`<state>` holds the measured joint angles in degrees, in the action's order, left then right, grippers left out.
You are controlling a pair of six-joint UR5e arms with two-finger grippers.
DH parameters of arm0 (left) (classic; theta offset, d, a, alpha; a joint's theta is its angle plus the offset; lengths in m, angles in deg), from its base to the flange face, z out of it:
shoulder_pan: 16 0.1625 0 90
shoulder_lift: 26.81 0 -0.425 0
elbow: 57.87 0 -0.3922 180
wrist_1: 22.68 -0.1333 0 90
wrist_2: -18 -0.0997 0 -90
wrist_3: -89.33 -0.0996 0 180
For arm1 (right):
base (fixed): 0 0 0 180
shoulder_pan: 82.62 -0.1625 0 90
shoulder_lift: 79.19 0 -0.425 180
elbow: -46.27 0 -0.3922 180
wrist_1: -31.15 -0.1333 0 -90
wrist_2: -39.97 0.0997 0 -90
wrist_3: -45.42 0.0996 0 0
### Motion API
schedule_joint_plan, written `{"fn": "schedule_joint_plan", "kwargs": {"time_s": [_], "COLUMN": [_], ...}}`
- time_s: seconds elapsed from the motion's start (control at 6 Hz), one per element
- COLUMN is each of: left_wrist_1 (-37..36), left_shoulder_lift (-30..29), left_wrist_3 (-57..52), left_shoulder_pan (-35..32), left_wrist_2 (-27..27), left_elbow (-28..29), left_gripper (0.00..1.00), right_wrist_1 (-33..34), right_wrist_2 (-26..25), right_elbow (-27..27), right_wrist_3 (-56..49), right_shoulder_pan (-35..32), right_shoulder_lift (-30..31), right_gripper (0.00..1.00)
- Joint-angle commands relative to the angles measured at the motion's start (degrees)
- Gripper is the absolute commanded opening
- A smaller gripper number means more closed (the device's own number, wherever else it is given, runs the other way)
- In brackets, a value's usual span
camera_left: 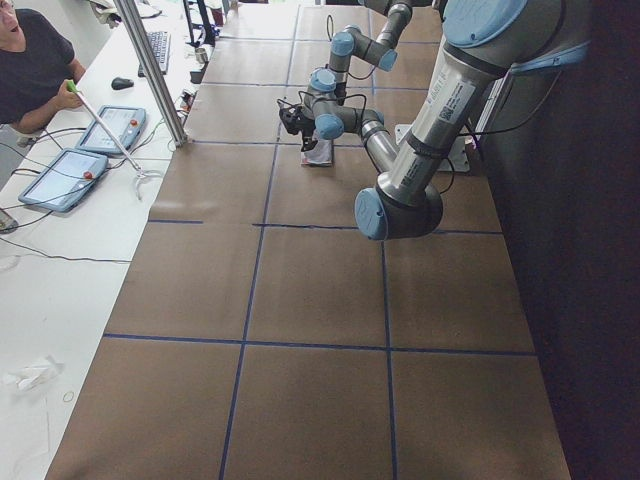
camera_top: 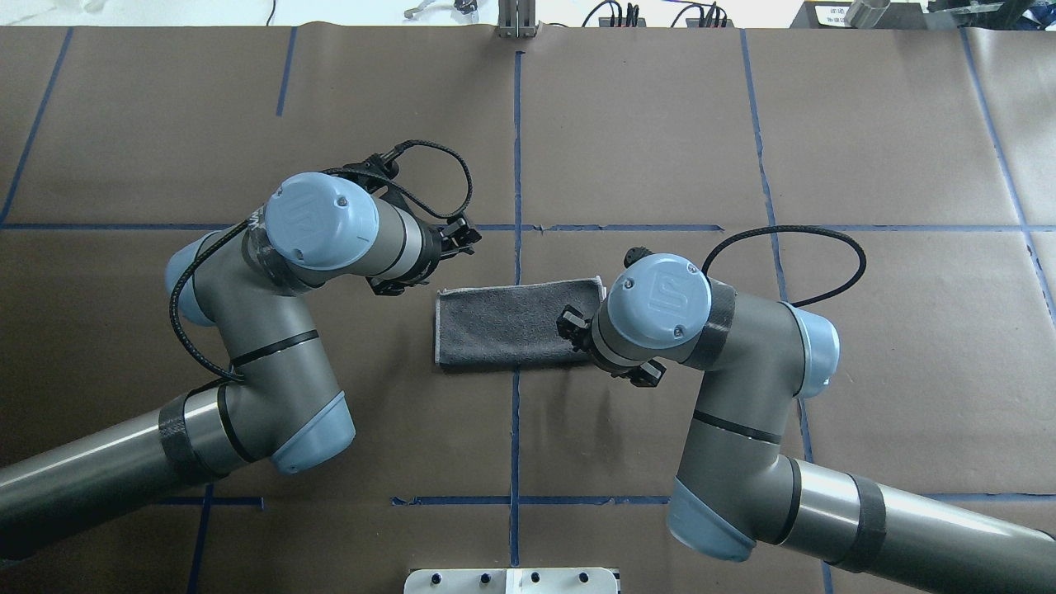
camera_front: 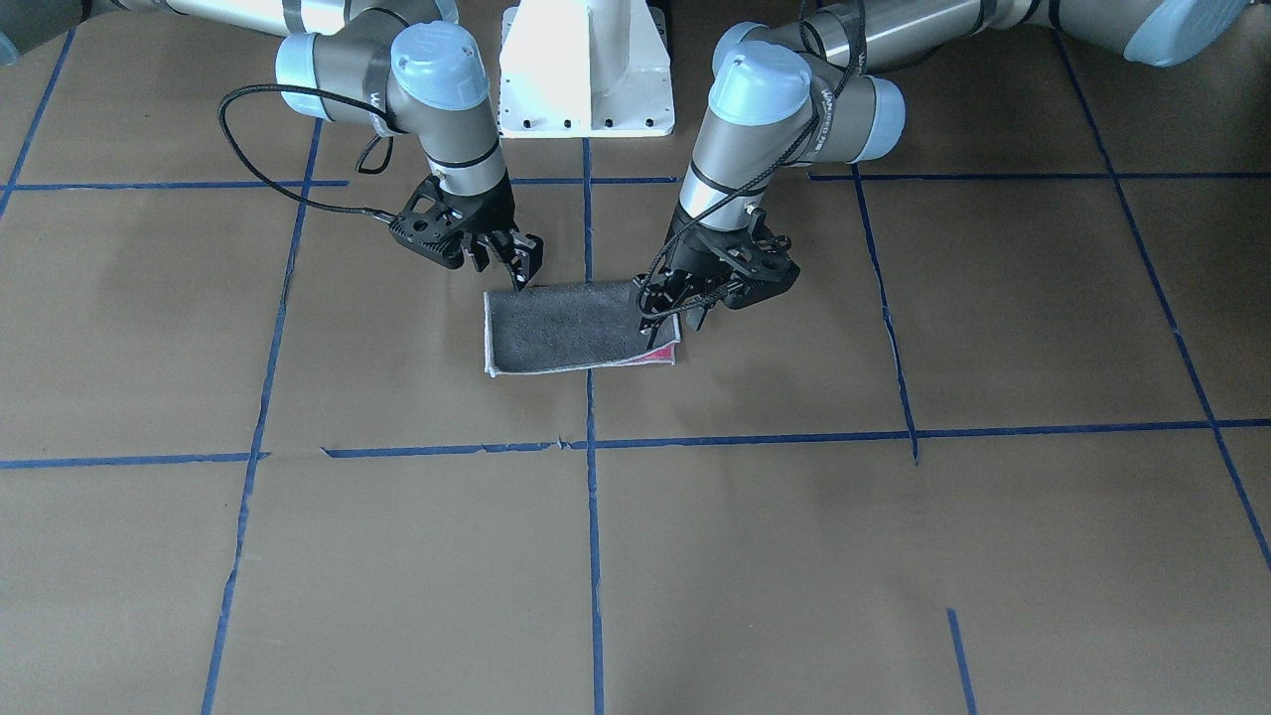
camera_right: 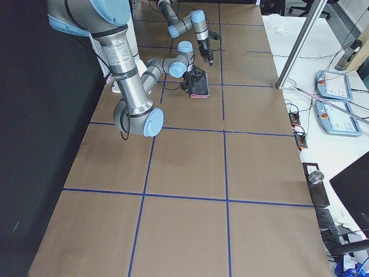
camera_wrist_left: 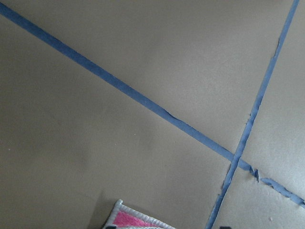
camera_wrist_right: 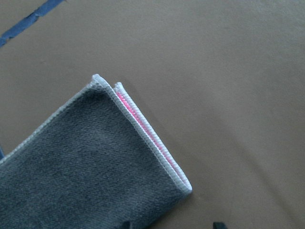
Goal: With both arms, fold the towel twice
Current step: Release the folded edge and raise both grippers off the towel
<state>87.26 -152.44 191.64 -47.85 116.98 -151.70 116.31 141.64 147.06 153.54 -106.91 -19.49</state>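
In the front-facing view, the towel (camera_front: pixel 566 333) is seen lying flat on the table (camera_front: pixel 794 556), near the middle and not far in front of the robot's base. It is already folded once: a grey rectangle is shown, with a little pink at one short end. The left gripper (camera_front: pixel 679 308) is held low over that end. The right gripper (camera_front: pixel 518 266) is placed at the opposite end, at the corner nearer to the base. Both pairs of fingers are spread, and nothing is pinched.

In the overhead view, the same rectangle is seen lying across a blue tape line (camera_top: pixel 518 124), with one arm at each short end. The right gripper is mostly hidden there under its wrist.

In the two side views the towel is far and small, and the fingers cannot be judged.

In the left wrist view, only a pink corner with a whitish border is caught at the lower edge. In the right wrist view, two layers are seen with pink between them, and the fingertips (camera_wrist_right: pixel 218 224) are apart.

The first fold is judged done. The second is left, and the towel is not yet gripped.
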Motion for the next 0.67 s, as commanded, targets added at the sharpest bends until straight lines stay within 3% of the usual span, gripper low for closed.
{"fn": "schedule_joint_plan", "kwargs": {"time_s": [0.0,0.5], "left_wrist_1": [0.0,-0.6], "left_shoulder_lift": [0.4,1.8], "left_wrist_3": [0.0,1.9], "left_shoulder_pan": [-0.1,2.3], "left_wrist_2": [0.0,0.4], "left_elbow": [0.0,-1.0], "left_gripper": [0.78,0.78], "right_wrist_1": [0.0,0.4], "right_wrist_2": [-0.2,0.1], "right_elbow": [0.1,0.8], "right_wrist_3": [3.6,3.4], "right_shoulder_pan": [-0.8,-4.0], "right_shoulder_lift": [0.0,0.1], "right_gripper": [0.65,0.66]}}
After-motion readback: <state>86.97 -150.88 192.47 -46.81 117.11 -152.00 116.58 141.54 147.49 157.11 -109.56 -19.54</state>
